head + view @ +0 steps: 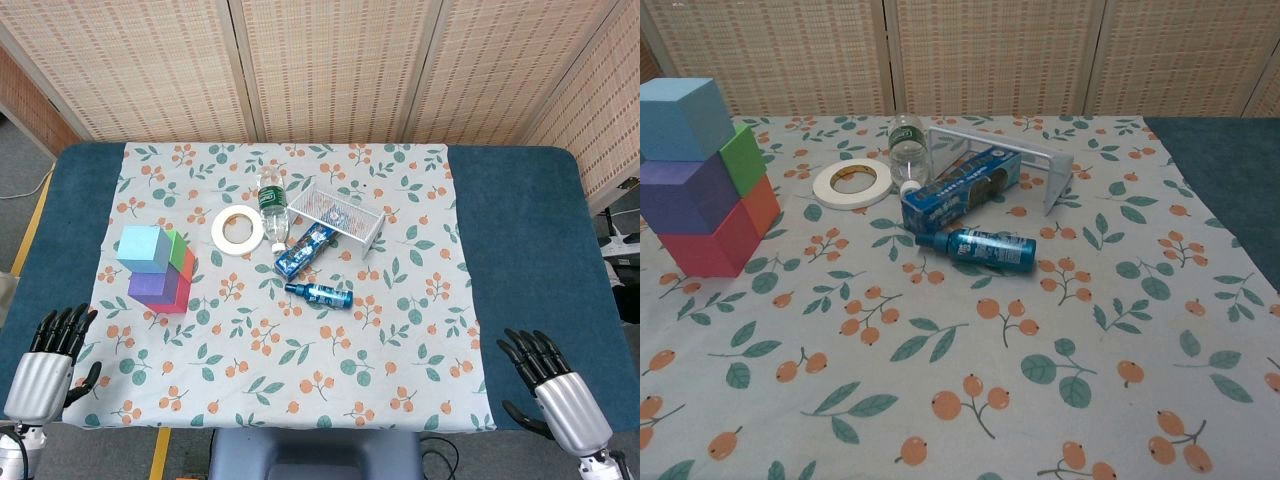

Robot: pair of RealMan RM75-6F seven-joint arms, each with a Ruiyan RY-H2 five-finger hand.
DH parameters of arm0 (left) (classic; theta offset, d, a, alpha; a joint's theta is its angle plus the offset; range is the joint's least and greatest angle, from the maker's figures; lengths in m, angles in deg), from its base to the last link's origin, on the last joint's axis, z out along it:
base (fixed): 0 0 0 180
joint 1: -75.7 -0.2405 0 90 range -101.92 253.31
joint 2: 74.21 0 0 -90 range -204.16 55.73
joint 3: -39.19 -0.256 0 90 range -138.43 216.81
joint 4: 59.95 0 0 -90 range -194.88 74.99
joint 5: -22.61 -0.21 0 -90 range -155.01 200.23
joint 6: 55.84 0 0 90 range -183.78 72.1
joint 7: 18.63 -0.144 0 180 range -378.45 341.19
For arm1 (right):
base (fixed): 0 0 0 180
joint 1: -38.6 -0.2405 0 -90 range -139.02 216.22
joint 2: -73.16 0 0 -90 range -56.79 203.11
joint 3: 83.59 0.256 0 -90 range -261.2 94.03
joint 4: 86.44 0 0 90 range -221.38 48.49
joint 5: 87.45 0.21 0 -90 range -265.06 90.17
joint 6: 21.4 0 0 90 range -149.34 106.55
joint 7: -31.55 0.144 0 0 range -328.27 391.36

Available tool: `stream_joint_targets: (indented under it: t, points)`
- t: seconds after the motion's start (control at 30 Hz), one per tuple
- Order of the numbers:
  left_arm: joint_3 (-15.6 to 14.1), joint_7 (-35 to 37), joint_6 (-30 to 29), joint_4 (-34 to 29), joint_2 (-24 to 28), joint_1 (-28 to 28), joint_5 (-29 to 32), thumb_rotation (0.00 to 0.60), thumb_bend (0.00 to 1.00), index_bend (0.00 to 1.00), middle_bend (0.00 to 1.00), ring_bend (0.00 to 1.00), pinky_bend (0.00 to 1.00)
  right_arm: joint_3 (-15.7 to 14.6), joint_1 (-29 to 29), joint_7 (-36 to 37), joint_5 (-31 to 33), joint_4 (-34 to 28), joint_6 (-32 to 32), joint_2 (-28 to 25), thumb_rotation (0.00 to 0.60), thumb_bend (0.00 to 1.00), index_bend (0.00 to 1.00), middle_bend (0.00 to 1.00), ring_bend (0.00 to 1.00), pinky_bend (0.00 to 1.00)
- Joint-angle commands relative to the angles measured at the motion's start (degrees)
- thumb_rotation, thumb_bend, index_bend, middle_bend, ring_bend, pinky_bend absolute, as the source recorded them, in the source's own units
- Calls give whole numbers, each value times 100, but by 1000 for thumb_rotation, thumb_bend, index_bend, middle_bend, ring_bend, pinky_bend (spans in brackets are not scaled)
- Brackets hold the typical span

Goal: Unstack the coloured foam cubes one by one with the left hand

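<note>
A stack of foam cubes stands on the left of the floral cloth. A light blue cube [144,248] [682,117] sits on top, above a purple cube [155,284] [686,192] and a pink-red cube [172,301] [708,245]. Behind them show a green cube [177,248] [744,158] and an orange cube [189,272] [762,205]. My left hand [50,358] hovers open at the near left table edge, well short of the stack. My right hand [548,383] is open at the near right edge. Neither hand shows in the chest view.
A white tape roll [237,230] [851,184], a clear water bottle [273,207] [906,148], a blue box [303,250] [960,188], a blue spray bottle [320,293] [980,247] and a white wire basket [338,214] [1050,165] lie mid-table, right of the stack.
</note>
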Motion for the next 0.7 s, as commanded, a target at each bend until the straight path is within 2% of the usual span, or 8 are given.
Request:
stream_joint_targets:
  t: [0.03,0.17,0.27,0.37,0.53,0.7]
  points:
    - [38,28,-38,22,-45,13,-4,600,402,0,0,0,84,-3,-3,-1,-2,-5,-12,-1,600,170,0,0,0,0]
    - [232,343,-105,70,-124,190,-77,600,401,0,0,0,87,-11,-8,-19,-3,-6,-47,10,600,170,0,0,0,0]
    - [524,588,-45,-224,13,463,-58,600,397,0,0,0,87,-16,-23,-2,-3,-15,-80,3,600,170,0,0,0,0]
    - [787,511,182,-588,169,721,92,600,399,0,0,0,80,-9,-35,-7,-6,-29,-90,1,600,170,0,0,0,0]
    - [1142,-101,933,-1041,365,1241,519,600,404,0,0,0,56,-12,-44,-39,-55,-43,-81,14,600,170,0,0,0,0]
    - [1343,-199,1986,-1318,599,1785,1149,600,397,0,0,0,39,-7,-72,-7,-28,-67,-132,-12,600,171,0,0,0,0]
